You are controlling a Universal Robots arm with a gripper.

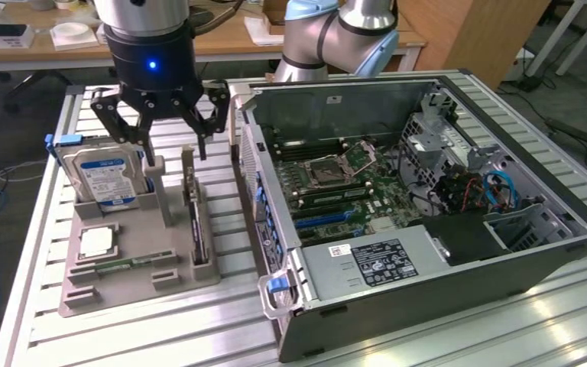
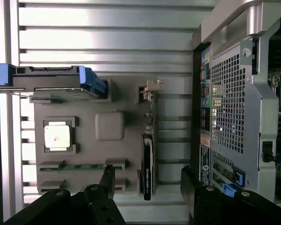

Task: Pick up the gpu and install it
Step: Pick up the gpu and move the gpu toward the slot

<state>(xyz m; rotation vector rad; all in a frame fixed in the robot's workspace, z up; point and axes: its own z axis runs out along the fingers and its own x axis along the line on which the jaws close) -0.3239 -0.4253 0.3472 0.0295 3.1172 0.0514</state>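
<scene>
The gpu (image 1: 193, 208) stands on edge in a slot of the grey parts holder (image 1: 166, 269), a thin green card with a black cooler block. My gripper (image 1: 176, 153) hangs open just above it, one finger on each side of the card's near end, not touching it. From the wrist, the gpu (image 2: 148, 154) runs lengthwise between my two black fingers (image 2: 107, 180), and the gripper (image 2: 149, 185) sits over its black-cooler end. The open computer case (image 1: 426, 199) lies on its side to the exterior view's right, its motherboard (image 1: 335, 183) exposed.
The holder (image 2: 110, 126) also carries an upright hard drive (image 1: 105, 176) with a blue label, a square processor chip (image 1: 97, 242) and a memory stick (image 1: 131, 264). The case's rear grille (image 2: 234, 103) is close beside the holder. Everything rests on a slatted aluminium table (image 1: 171, 329).
</scene>
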